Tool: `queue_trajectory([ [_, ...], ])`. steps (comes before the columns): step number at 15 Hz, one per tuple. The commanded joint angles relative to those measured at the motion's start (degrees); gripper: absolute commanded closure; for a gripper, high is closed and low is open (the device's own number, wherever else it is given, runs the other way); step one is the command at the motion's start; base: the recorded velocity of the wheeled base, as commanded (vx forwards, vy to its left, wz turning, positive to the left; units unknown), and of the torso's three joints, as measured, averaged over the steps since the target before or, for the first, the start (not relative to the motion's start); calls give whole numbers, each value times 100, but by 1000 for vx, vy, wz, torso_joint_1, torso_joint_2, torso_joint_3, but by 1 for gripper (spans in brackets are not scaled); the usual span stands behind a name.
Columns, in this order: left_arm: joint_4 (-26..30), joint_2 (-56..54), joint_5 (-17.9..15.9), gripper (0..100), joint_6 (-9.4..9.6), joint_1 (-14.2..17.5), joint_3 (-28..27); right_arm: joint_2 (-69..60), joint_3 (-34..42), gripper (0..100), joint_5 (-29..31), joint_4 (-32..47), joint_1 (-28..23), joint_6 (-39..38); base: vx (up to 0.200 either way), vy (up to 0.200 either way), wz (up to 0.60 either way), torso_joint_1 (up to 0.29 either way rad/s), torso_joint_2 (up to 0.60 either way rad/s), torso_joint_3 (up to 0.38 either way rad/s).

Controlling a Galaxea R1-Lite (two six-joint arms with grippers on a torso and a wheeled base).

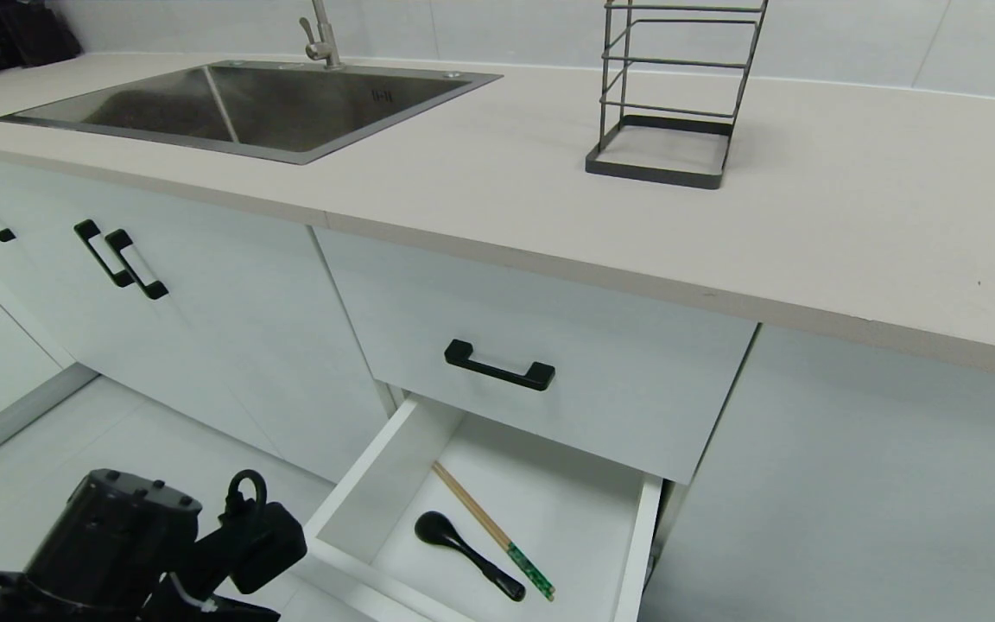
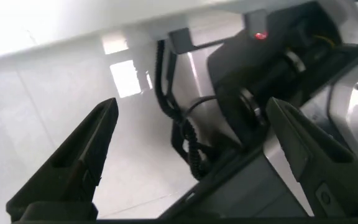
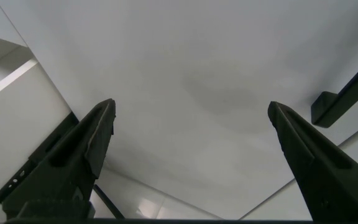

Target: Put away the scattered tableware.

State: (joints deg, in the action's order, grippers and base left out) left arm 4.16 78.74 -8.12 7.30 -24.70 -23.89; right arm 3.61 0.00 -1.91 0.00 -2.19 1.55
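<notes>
The pale table (image 1: 808,242) runs across the upper frame, with a steel sink (image 1: 247,104) sunk in at upper left and a dark wire rack (image 1: 670,95) standing at upper right. Below centre, a white drawer (image 1: 640,536) is pulled open. Inside it lie a pair of chopsticks (image 1: 489,527) and, just beside them, a black spoon (image 1: 467,542). The left gripper (image 2: 191,109) is spread wide and holds nothing; the right gripper (image 3: 191,107) is likewise spread and empty, facing a white cabinet panel (image 3: 197,74).
</notes>
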Motion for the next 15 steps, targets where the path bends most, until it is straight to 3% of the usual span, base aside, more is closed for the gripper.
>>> queue_trajectory([
  [1,-134,423,223,0,-106,-9,-212,26,0,0,-2,0,0,3,0,0,0,0,0,0],
  [4,-609,836,531,0,-335,-17,-247,26,0,0,-2,0,0,3,0,0,0,0,0,0],
  [8,-917,1073,592,0,-352,-17,-256,26,0,0,-2,0,0,3,0,0,0,0,0,0],
  [15,-1919,1504,654,0,-423,-9,-256,26,0,0,-2,0,0,3,0,0,0,0,0,0],
])
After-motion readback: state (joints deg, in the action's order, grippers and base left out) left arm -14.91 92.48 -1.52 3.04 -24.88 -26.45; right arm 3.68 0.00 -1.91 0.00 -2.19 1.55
